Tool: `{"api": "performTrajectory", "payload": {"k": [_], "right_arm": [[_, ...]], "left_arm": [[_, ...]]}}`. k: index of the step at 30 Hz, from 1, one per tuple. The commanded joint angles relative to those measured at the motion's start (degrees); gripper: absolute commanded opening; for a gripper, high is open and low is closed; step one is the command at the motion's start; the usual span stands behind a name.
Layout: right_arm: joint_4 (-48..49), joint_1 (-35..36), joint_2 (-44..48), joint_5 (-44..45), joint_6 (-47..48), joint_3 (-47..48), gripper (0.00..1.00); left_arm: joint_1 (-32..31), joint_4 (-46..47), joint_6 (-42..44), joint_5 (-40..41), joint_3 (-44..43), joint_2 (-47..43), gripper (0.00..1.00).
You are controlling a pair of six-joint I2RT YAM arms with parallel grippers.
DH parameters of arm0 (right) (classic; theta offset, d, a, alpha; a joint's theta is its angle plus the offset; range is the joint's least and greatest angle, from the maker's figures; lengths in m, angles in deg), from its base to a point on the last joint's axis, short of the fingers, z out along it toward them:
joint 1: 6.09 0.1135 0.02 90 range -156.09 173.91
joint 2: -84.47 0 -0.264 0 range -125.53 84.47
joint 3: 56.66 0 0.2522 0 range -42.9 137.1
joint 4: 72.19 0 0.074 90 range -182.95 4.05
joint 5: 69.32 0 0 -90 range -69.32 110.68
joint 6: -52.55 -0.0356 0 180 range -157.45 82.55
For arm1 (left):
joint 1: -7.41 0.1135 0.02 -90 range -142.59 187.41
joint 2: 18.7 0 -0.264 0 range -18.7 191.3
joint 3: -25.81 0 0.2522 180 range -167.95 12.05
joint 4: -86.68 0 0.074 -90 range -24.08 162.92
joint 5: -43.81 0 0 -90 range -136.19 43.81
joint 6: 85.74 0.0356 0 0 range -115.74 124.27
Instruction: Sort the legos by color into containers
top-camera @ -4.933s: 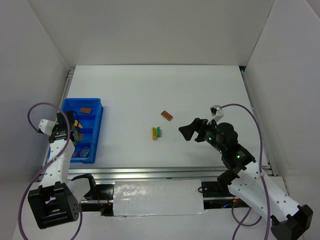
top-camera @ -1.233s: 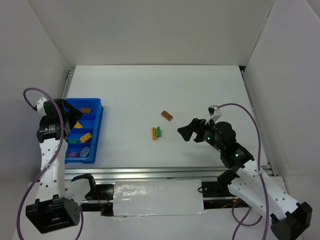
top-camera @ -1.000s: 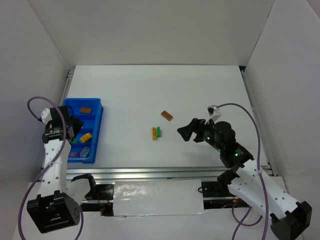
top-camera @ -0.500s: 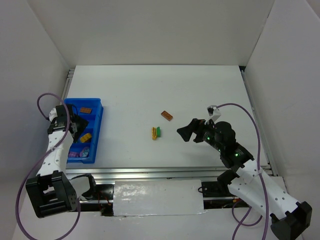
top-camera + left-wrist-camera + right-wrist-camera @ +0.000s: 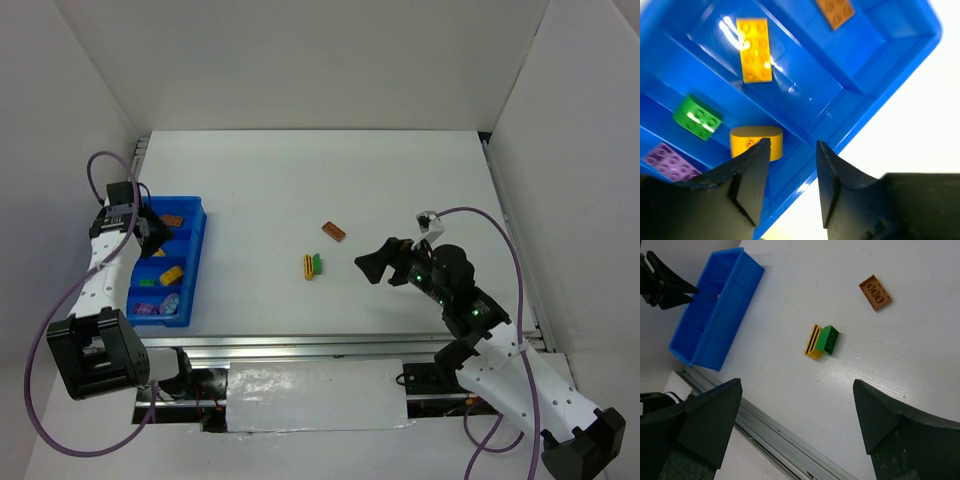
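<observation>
— As seen from above, left tool over the tray, right tool hovering near three loose legos on the table.
— Left wrist?
— Narrowly parted, pinching nothing; several legos in compartments below.
— Right wrist?
— Spread wide, empty. Fetching step, probably: lower onto the brown brick, pinch it alone.

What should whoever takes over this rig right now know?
Left gripper: open, empty, over the blue tray. Right gripper: wide open, empty, above the table.
Done: in the tray lie a brown brick, flat yellow brick, purple brick; green brick and rounded yellow brick seem to share a compartment.
Left: loose brown brick, plus touching loose yellow brick and loose green brick, on the table.
</observation>
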Motion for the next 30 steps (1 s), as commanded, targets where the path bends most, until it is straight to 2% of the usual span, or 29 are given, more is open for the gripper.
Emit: {"api": "performTrajectory", "payload": {"k": [1,2,5,9,14,15,18,21,27,30], "right_arm": [[2.0,-0.1,1.7,0.3,0.1,0.5,0.99],[1.9,-0.1,1.8,0.1,0.1,0.5,0.99],[1.8,0.0,2.3,0.0,0.1,0.6,0.99],[1.5,0.8,3.1,0.9,0.1,0.6,0.99],[1.4,1.6,3.5,1.4,0.2,0.6,0.99],[1.4,1.8,3.6,1.6,0.2,0.6,0.99],[1.2,2.0,3.7,1.8,0.2,0.6,0.99],[1.4,2.2,3.5,1.6,0.2,0.5,0.99],[1.5,2.2,3.3,1.6,0.2,0.5,0.99],[1.5,2.1,3.4,1.6,0.2,0.5,0.99]], "left_arm": [[0.2,-5.4,9.2,1.2,-5.3,0.5,0.53],[0.2,-5.6,9.7,2.7,-5.0,0.6,0.52],[0.3,-3.8,10.7,1.5,-1.9,0.1,0.40],[0.3,-2.9,9.0,-2.1,1.1,-0.1,0.38],[0.4,-4.4,2.9,0.3,3.3,0.0,0.39],[0.4,-4.0,2.5,0.7,3.7,-0.2,0.39],[0.4,-2.7,2.6,0.6,4.7,0.1,0.55],[0.4,-2.7,2.4,0.1,4.4,1.6,0.63],[0.3,-4.0,1.2,4.0,4.0,1.4,0.69],[0.3,-4.4,1.5,5.1,4.2,0.8,0.66]]}}
